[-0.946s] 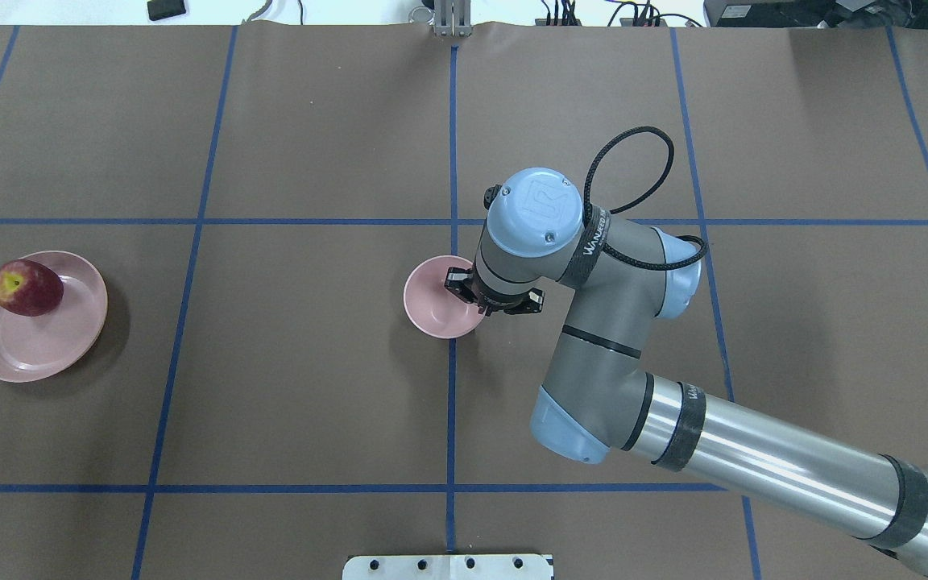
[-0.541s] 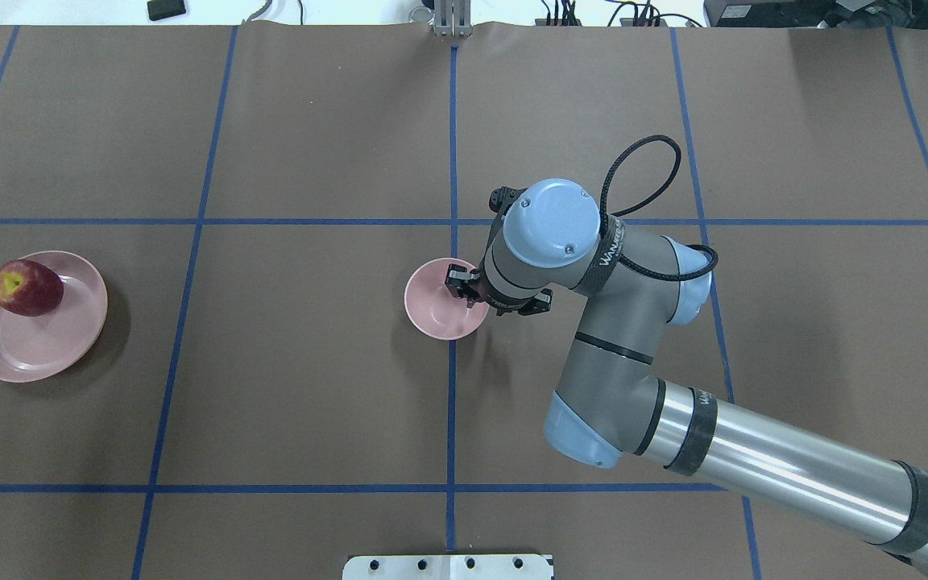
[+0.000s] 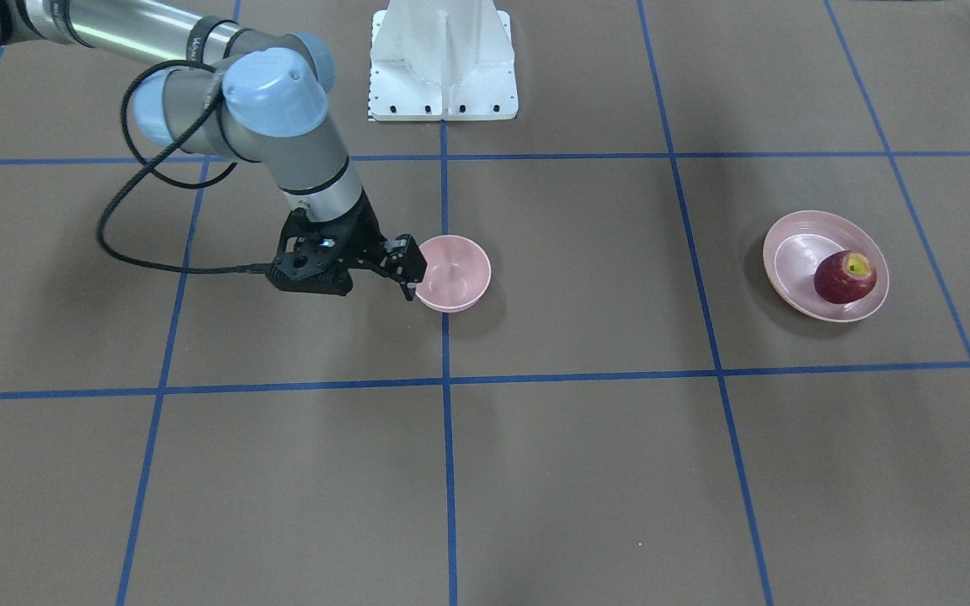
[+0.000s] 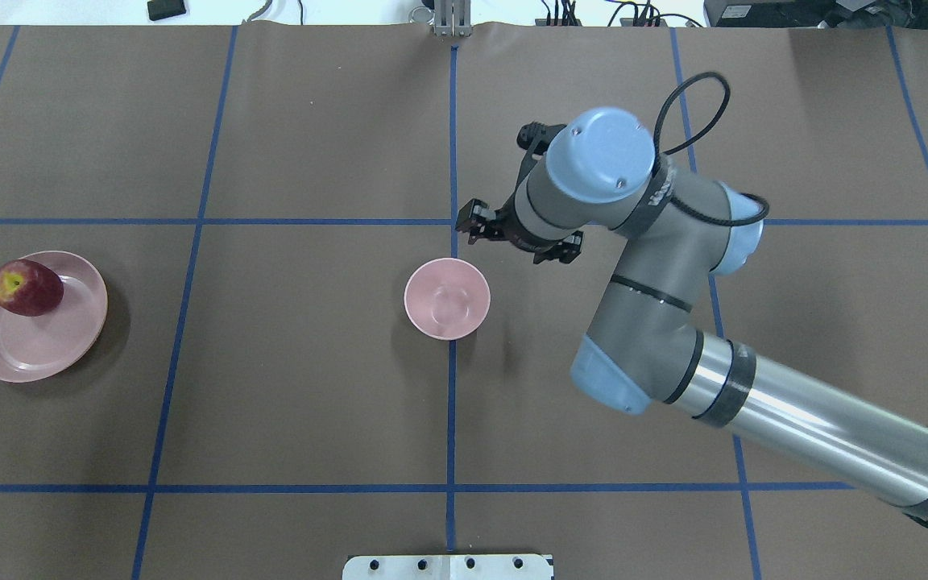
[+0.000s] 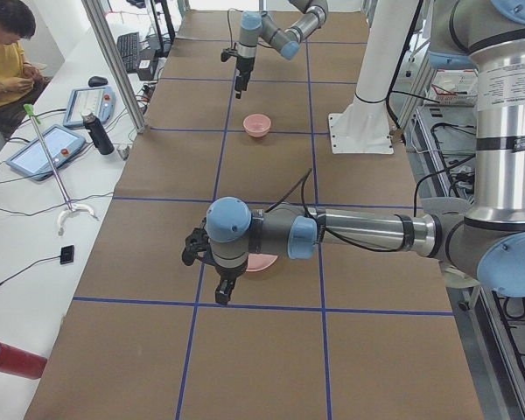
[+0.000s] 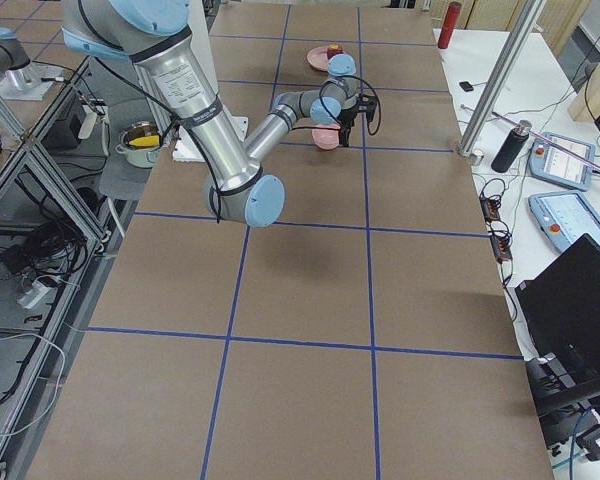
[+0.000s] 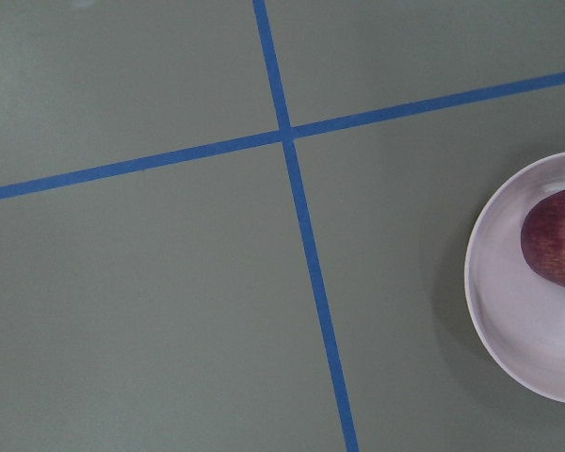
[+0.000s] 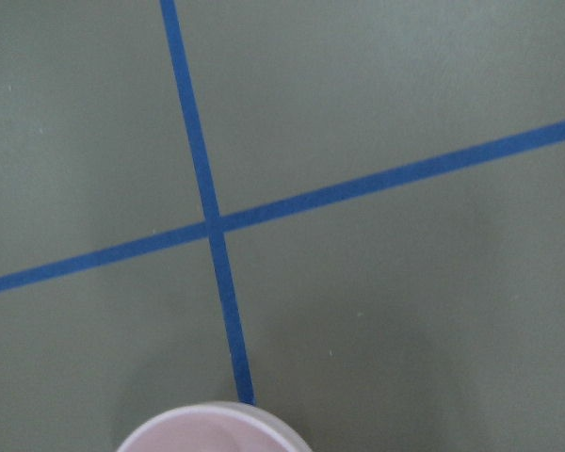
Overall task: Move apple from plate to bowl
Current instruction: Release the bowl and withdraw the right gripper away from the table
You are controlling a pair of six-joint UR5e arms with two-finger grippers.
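Since the earlier frames the right gripper (image 4: pixel 472 225) has lifted off the rim of the bowl (image 4: pixel 446 300) and drawn back to its far side. The bowl is left empty on the blue centre line (image 4: pixel 451 419). That spot looks deliberate: at mid-table the left arm can reach it, and the right arm is clearing the space above. The right jaws stand wide open. The apple (image 4: pixel 26 287) sits on the far-left part of the plate (image 4: pixel 45 342), well apart from them. The left gripper (image 5: pixel 225 289) hovers near the plate, its jaws unreadable. Its wrist view catches the apple only at the right edge, so it is probably not yet over the fruit.
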